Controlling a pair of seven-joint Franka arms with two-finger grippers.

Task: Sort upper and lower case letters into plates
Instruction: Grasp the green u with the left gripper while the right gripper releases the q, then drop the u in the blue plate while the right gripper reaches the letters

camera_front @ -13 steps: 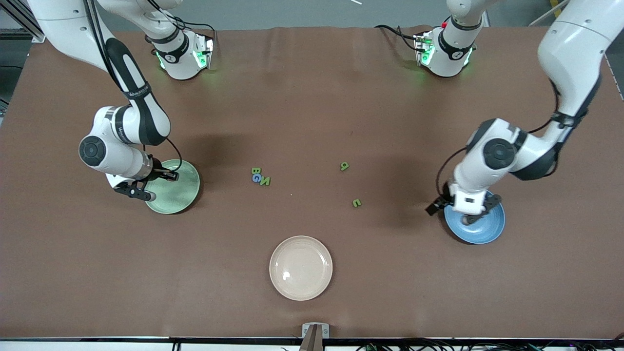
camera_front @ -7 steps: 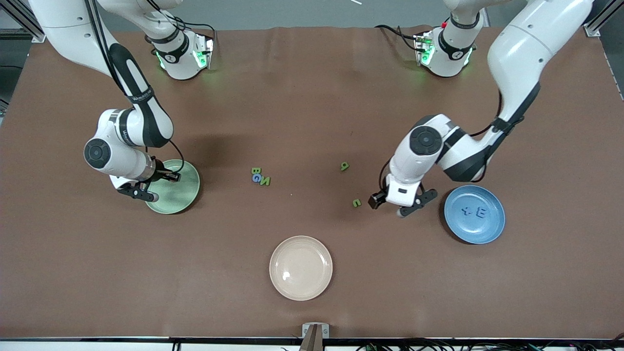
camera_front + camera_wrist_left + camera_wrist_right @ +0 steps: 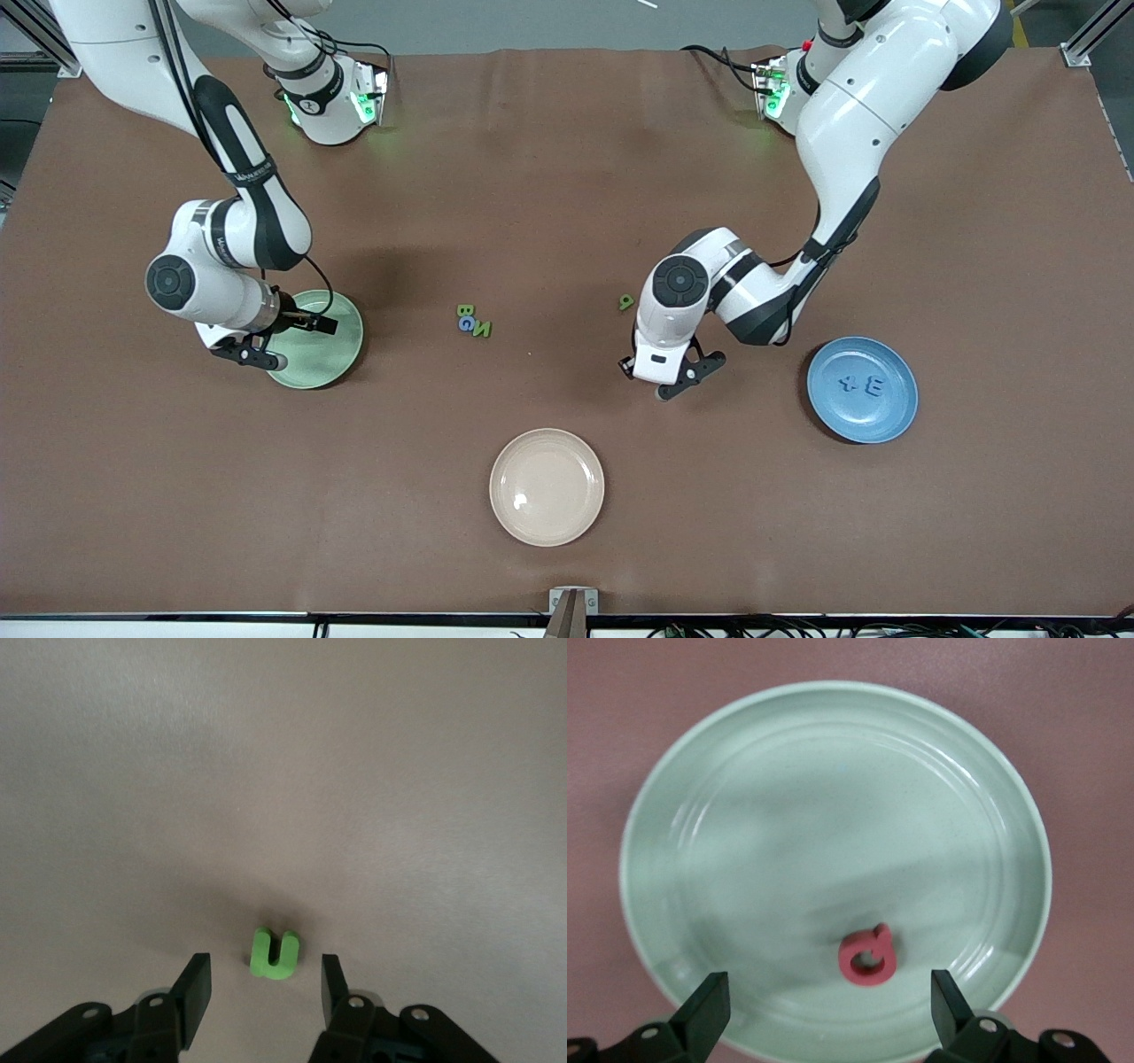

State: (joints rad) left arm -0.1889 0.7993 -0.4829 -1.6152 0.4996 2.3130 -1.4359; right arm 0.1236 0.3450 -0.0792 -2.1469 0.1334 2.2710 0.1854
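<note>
a wide brown covering [image 3: 567, 177] lies over the whole surface, matte, with faint creases near the edge where the bases stand. past that edge shows a strip of grey floor [image 3: 532, 22]. aluminium frame rails [image 3: 1085, 44] cross the upper corners. along the edge nearest the front camera runs a dark strip with cables [image 3: 797, 631] and a small metal bracket [image 3: 573, 602] at its middle. soft shadows fall on the covering; green light glows near the bases.

Both my arms reach down over the table, wrists bent low.
My left gripper [image 3: 266, 988] points straight down near the table's middle, its fingers [image 3: 197, 985] apart with nothing between them. My right gripper [image 3: 828, 1010] hangs low toward my right arm's end, fingers [image 3: 709, 1005] spread wide and empty.
</note>
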